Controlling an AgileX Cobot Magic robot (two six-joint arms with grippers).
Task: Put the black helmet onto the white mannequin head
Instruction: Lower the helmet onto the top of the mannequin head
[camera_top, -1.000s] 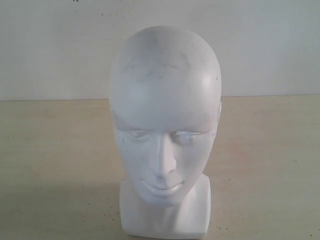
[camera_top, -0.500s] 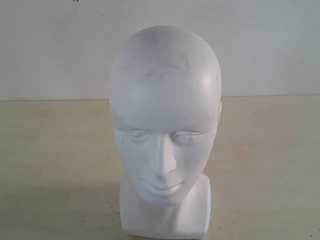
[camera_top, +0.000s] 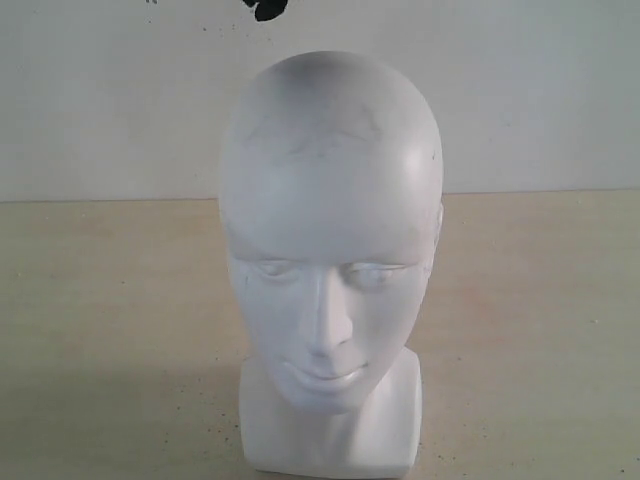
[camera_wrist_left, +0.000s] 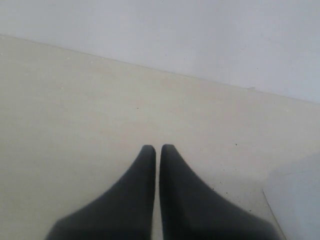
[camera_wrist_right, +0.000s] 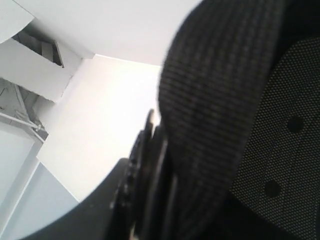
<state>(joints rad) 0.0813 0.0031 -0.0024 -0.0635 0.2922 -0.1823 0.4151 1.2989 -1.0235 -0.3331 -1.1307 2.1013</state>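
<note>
The white mannequin head (camera_top: 330, 230) stands upright close to the near edge of the worktop (camera_top: 110, 320), about in the middle between its left and right edges, with the face toward the exterior camera. Its crown is bare.

The left gripper (camera_wrist_left: 157, 148) hangs over bare worktop with its two fingers pressed together and nothing between them. A white mass at the border of its view is probably the head's base, so this gripper is near the head.

The black helmet (camera_wrist_right: 240, 100) is up in the air and fills the right wrist view with a ribbed band (camera_wrist_right: 210, 90) and dotted lining (camera_wrist_right: 280, 150). The right gripper's jaws are hidden behind it, so I cannot tell how they stand. I judge that this arm carries the helmet.

Farthest, at the top border of the exterior view, a small black shape (camera_top: 265, 9) shows against the wall, above the crown and a little to its left. It may belong to the helmet.

The head therefore lies below the helmet, with its long axis vertical. The helmet's opening should face down and come centred over the crown.
</note>
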